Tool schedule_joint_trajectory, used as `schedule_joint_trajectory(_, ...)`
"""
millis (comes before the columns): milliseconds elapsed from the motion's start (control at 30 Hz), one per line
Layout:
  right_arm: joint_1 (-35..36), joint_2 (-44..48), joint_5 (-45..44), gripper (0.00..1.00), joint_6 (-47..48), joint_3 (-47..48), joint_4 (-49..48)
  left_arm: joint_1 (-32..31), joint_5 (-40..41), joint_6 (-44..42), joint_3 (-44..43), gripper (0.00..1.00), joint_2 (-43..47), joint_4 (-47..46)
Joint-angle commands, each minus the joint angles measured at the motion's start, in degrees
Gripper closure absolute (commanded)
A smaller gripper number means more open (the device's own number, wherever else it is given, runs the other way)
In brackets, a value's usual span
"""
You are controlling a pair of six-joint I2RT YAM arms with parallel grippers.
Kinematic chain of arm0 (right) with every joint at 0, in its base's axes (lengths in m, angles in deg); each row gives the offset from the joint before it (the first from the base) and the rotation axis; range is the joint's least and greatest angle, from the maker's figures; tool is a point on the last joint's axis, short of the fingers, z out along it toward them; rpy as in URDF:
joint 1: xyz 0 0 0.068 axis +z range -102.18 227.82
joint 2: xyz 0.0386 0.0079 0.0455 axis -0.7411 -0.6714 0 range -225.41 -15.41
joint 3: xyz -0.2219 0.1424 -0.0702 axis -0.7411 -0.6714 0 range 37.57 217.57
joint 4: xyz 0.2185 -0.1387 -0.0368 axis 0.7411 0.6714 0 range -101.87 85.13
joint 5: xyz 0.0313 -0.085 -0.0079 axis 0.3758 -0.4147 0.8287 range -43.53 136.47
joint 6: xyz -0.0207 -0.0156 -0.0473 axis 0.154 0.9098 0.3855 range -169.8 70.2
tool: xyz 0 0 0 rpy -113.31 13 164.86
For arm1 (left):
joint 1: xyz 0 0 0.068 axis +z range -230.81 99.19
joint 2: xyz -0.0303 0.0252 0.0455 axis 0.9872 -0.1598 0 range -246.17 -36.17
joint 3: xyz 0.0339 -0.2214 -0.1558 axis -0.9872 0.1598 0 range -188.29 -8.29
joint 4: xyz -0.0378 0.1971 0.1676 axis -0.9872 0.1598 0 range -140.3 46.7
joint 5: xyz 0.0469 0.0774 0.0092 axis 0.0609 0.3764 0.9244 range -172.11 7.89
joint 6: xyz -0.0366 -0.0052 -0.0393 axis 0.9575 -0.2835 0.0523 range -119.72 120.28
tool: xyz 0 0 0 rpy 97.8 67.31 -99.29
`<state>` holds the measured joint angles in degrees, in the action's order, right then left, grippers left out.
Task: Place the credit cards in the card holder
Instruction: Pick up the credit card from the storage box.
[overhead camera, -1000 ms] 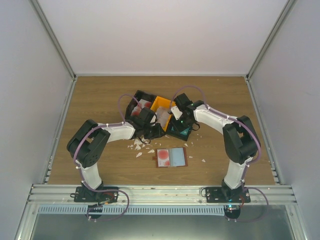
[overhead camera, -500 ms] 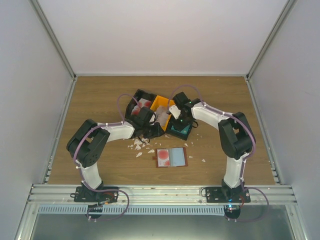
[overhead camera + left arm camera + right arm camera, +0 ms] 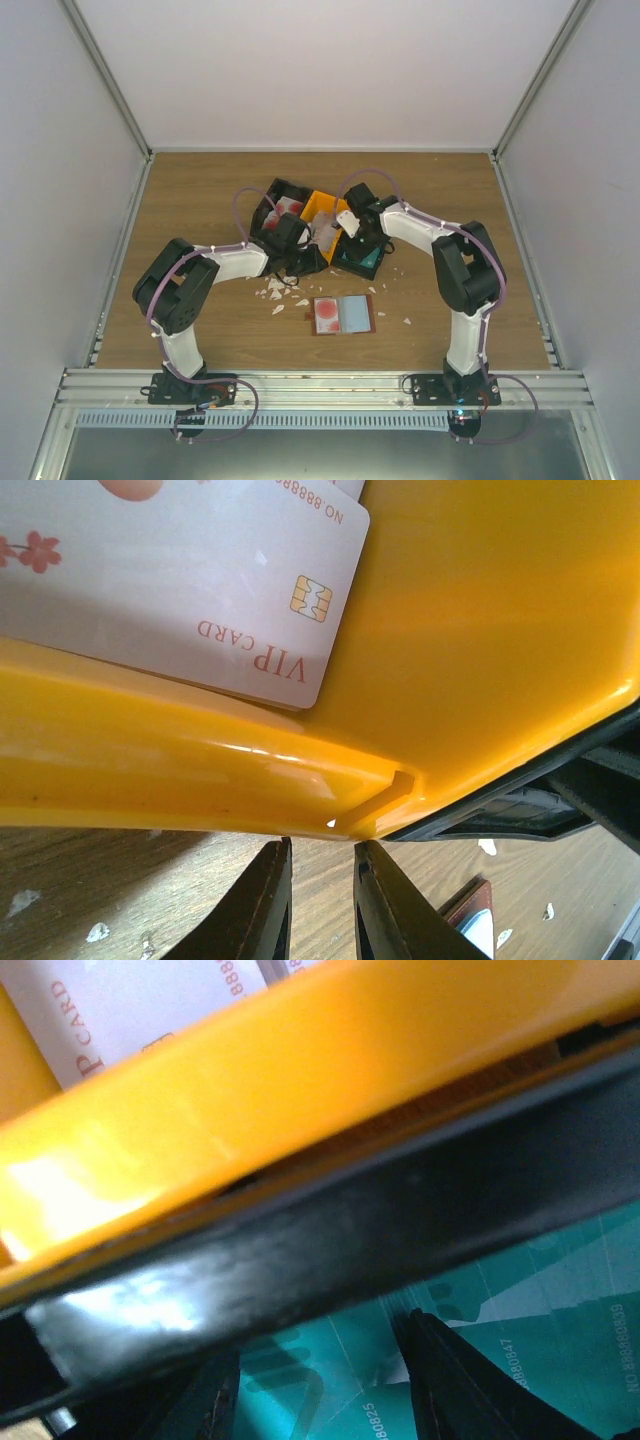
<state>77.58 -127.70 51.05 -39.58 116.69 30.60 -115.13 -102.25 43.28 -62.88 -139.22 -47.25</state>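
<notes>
The holder [image 3: 356, 314] seems to have one card [image 3: 327, 315], others lie in trays [image 3: 325, 207]; left end effector [image 3: 315, 848] barely spread, right end effector [image 3: 320, 1345] wider, both empty.

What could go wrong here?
The right end effector hangs open just above flat teal cards, beside the wall of the black tray; it might bump that wall or pinch two cards. The left end effector is at the edge of the orange tray and might shove it.

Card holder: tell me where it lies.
In the top view the card holder lies open mid-table, just below the trays, white scraps at its left.
</notes>
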Motion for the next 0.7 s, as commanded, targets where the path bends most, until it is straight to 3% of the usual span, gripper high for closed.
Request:
schedule_joint_trajectory(0, -0.2, -1.5, 0.5, 0.51, -0.1, 0.0, 2.2, 0.8, 1.4, 0.0, -1.5, 0.80, -0.8, -1.8)
schedule_joint_trajectory(200, -0.1, 0.4, 6.4, 0.67, -0.4, 0.0, 3.5, 0.8, 1.0, 0.0, -1.9, 0.80, -1.3, -1.8)
schedule_joint_trajectory(667, 0.8, 5.2, 12.6, 0.68, -0.6, -2.7, 4.8, 0.9, 1.1, 0.0, -3.3, 0.80, -2.5, -0.8)
